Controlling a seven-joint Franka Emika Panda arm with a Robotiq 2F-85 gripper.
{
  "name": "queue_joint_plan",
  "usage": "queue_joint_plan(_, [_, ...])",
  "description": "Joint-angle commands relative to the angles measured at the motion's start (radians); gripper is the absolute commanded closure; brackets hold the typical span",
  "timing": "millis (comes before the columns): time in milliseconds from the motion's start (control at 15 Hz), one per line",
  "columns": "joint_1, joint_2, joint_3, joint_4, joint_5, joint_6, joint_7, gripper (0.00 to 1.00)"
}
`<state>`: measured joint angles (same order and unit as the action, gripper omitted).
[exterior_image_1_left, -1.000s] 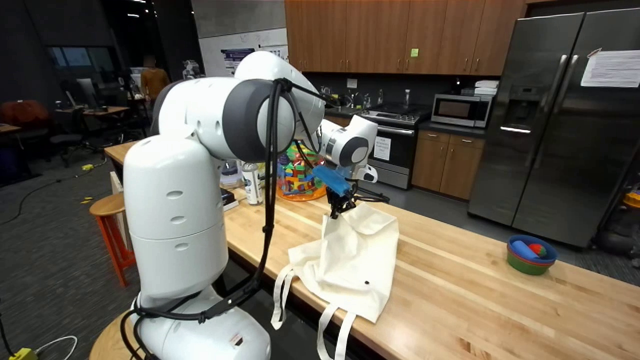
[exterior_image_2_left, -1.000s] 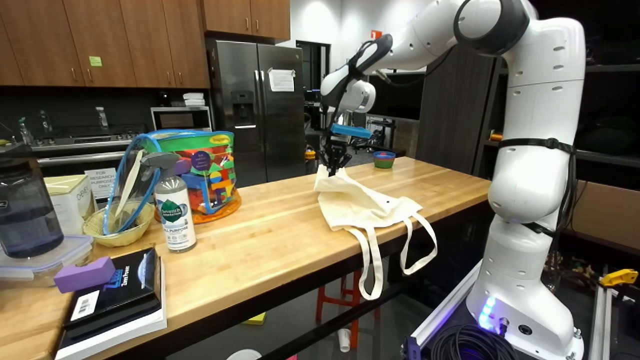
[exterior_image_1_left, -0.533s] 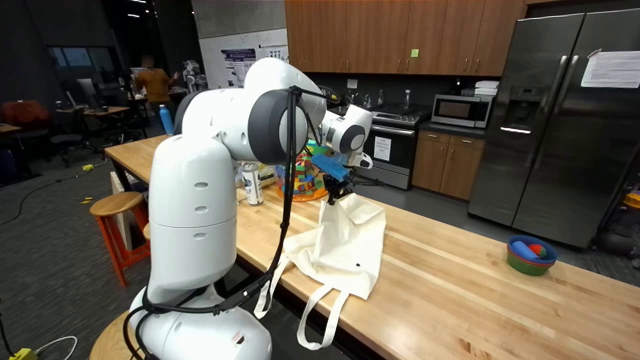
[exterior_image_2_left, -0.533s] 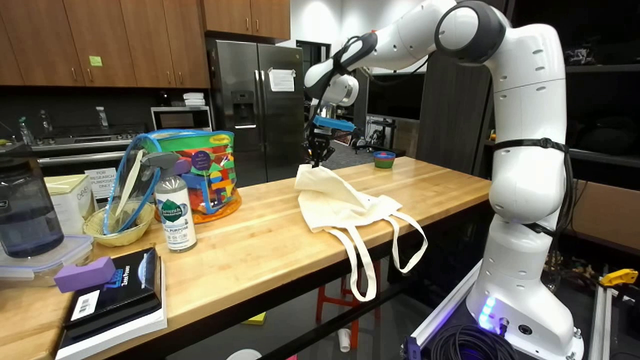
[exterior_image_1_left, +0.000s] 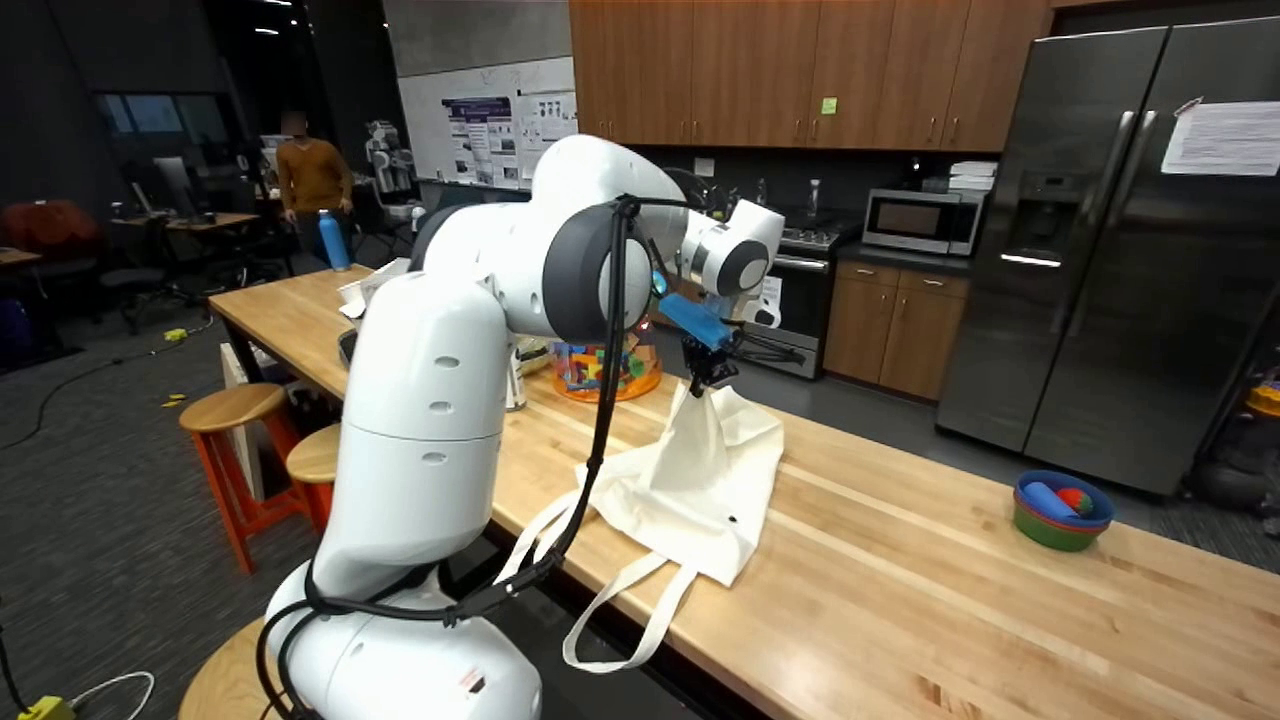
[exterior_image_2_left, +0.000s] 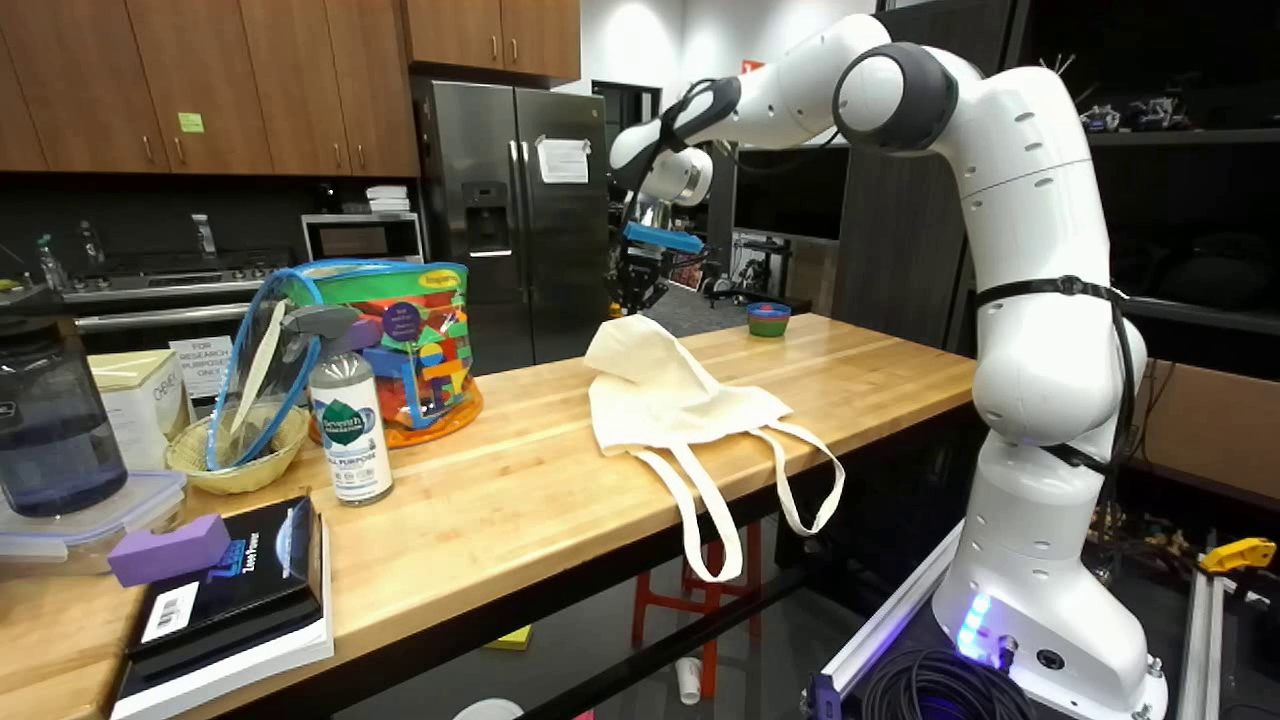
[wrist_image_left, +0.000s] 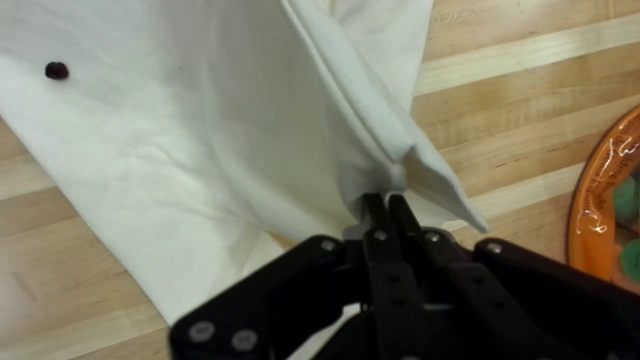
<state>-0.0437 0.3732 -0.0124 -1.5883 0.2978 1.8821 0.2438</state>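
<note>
A cream cloth tote bag (exterior_image_1_left: 690, 510) lies rumpled on the wooden table (exterior_image_1_left: 950, 620), one end drawn up into a peak. My gripper (wrist_image_left: 385, 197) is shut on a pinched fold of that cloth, as the wrist view shows. In both exterior views the gripper (exterior_image_1_left: 697, 388) stands above the table at the top of the peak; the fingertips are partly hidden by cloth in an exterior view (exterior_image_2_left: 632, 308). The bag's straps (exterior_image_2_left: 715, 510) hang over the table's edge on the robot's side. A dark round button (wrist_image_left: 56, 70) shows on the bag's face.
A clear bag of toy blocks (exterior_image_2_left: 430, 350) with an orange base (wrist_image_left: 595, 220) stands near the gripper. Beside it are a spray bottle (exterior_image_2_left: 350, 440) and books (exterior_image_2_left: 230, 600) with a purple block (exterior_image_2_left: 170, 550). Nested bowls (exterior_image_1_left: 1062, 530) sit toward the far end. Stools (exterior_image_1_left: 235, 405) stand alongside.
My gripper has risen and moved away from the robot's base, still pinching the bag. The bag has slid with it, its peak pulled higher and its straps shifted along the table edge.
</note>
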Motion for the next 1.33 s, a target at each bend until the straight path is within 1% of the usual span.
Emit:
queue_joint_plan(0, [-0.022, 0.013, -0.015, 0.027, 0.031, -0.016, 0.022, 0.99])
queue_joint_plan(800, [-0.111, -0.109, -0.101, -0.144, 0.077, 0.065, 0.049, 0.99])
queue_joint_plan(1267, [-0.146, -0.215, -0.159, -0.288, 0.073, 0.119, 0.062, 0.99])
